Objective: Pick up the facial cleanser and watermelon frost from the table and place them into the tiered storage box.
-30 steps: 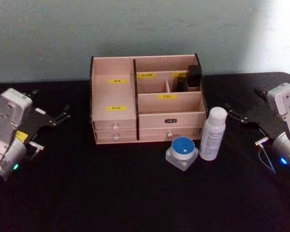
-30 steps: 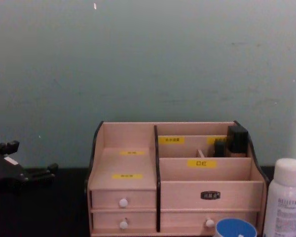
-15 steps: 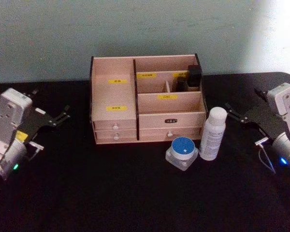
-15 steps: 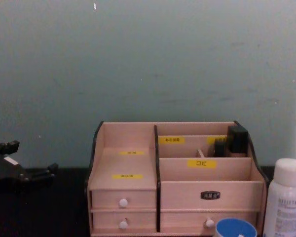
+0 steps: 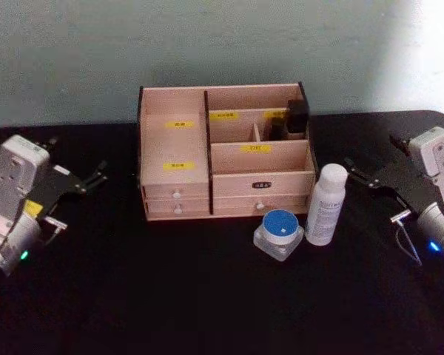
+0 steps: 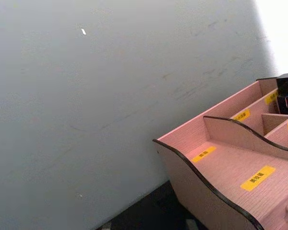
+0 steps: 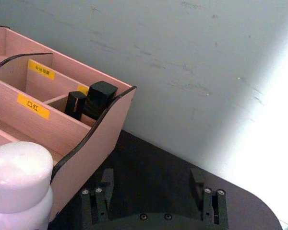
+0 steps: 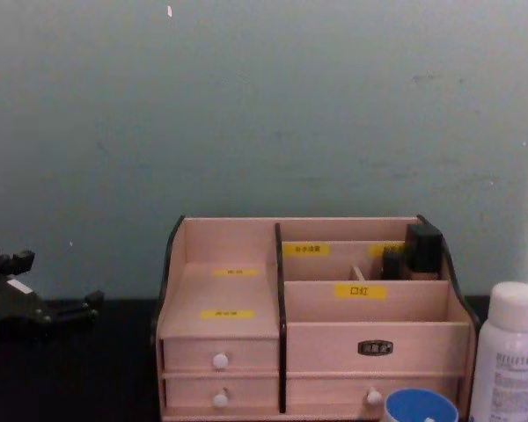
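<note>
The facial cleanser (image 5: 325, 204), a tall white bottle, stands on the black table just off the front right corner of the tiered storage box (image 5: 263, 177). Left of the bottle and touching it or nearly so is the watermelon frost (image 5: 279, 233), a squat clear jar with a blue lid. The chest view shows the bottle (image 8: 506, 352), the jar's lid (image 8: 421, 408) and the box (image 8: 334, 347). My left gripper (image 5: 98, 172) hovers open left of the box, holding nothing. My right gripper (image 5: 355, 171) is open to the right of the bottle, its fingers (image 7: 197, 181) apart behind the bottle's cap (image 7: 19, 184).
Dark items (image 5: 292, 118) stand in the box's back right compartment. The box's left stepped shelves (image 6: 230, 167) hold nothing. A grey-green wall rises right behind the box. Bare black table lies in front and to both sides.
My left gripper has not moved. The bottle, the jar, the box and the right arm have not moved.
</note>
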Robot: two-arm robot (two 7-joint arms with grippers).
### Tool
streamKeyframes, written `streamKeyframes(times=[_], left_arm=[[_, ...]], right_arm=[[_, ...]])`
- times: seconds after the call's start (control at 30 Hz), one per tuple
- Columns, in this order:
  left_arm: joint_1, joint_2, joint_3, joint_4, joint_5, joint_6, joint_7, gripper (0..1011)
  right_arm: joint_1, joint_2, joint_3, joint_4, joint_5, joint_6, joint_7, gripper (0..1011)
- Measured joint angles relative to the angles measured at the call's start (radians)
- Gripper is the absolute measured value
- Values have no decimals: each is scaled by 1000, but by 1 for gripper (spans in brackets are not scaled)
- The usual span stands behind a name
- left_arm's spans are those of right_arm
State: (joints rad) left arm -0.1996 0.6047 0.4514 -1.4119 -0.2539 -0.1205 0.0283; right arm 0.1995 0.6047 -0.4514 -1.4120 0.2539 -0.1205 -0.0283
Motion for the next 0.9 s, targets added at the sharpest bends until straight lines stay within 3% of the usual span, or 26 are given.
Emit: streamKeyframes(times=[0.9], left_arm=[[0,0,0,0,0,0,0,1001]], right_arm=[[0,0,0,0,0,0,0,1000]])
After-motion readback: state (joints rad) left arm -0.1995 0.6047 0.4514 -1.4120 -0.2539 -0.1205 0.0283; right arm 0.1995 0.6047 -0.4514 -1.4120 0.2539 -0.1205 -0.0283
